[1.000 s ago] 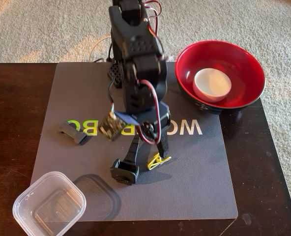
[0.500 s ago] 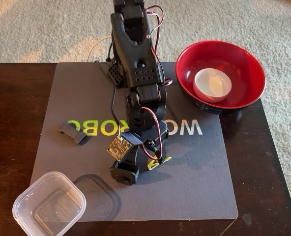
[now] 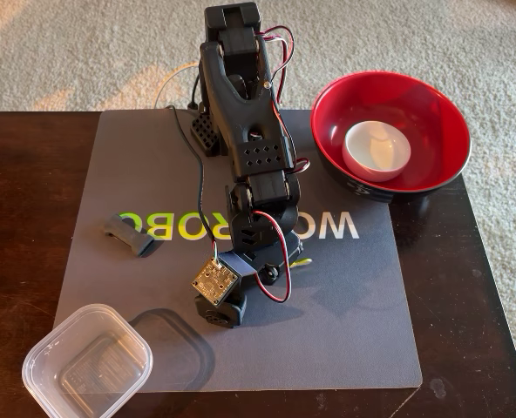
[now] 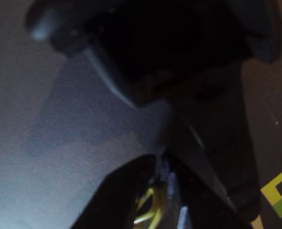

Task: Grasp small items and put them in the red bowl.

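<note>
Presently, the arm [image 3: 245, 131] is bending low over the grey mat [image 3: 345, 331], its gripper [image 3: 280, 270] sitting down at the mat surface. In the wrist view the fingers [image 4: 126, 195] are standing close around the yellow clip [image 4: 148, 210], though whether they are actually pinching it cannot be told. In the fixed view the black pointed part [image 3: 220, 309] is lying just beside the gripper, the flat black bar [image 3: 129, 234] is resting well apart to the left, and a small cream-white bowl [image 3: 376, 149] is sitting inside the red bowl [image 3: 441, 113]. A clear plastic tub [image 3: 87, 364] is standing at the mat's lower-left corner.
</note>
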